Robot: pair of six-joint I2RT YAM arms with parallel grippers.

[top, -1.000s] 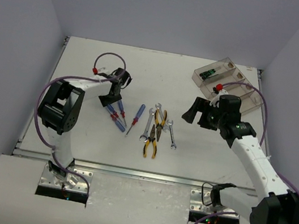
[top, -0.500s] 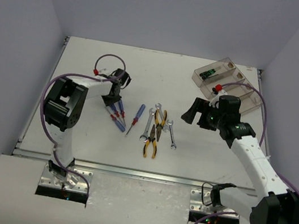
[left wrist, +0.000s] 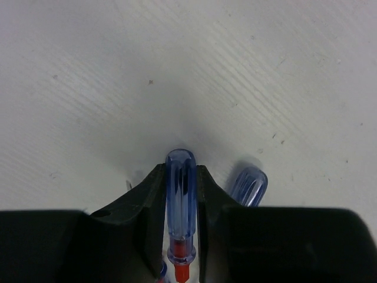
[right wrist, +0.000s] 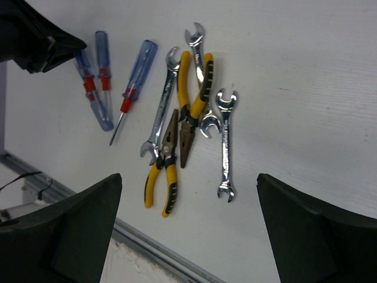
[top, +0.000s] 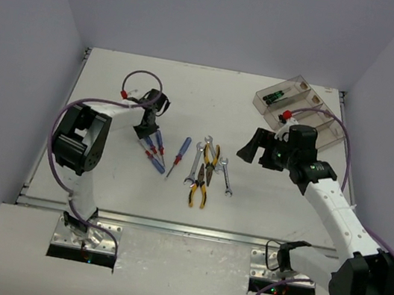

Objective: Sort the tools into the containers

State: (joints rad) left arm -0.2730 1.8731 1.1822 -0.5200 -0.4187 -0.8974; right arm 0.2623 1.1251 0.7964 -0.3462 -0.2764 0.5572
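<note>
Your left gripper [left wrist: 179, 172] pinches a blue-and-red screwdriver [left wrist: 181, 191]; your right gripper [top: 256, 148] is spread wide and holds nothing.

In the left wrist view, both fingers [left wrist: 152, 194] press on the clear blue handle, low over the table [top: 102, 169]. A second screwdriver [left wrist: 248, 186] lies just beside it. The two pliers [right wrist: 187, 127] and the silver wrenches [right wrist: 225, 141] lie together at the table's middle. The right gripper hangs between them and the tray of bins [top: 303, 89], where black-and-green screwdrivers [top: 274, 97] lie in one end bin.

Left pincer [top: 145, 130] dropped, apparently clamped on blue-handled screwdriver [left wrist: 181, 194], right pincer [top: 252, 148] nudged left
</note>
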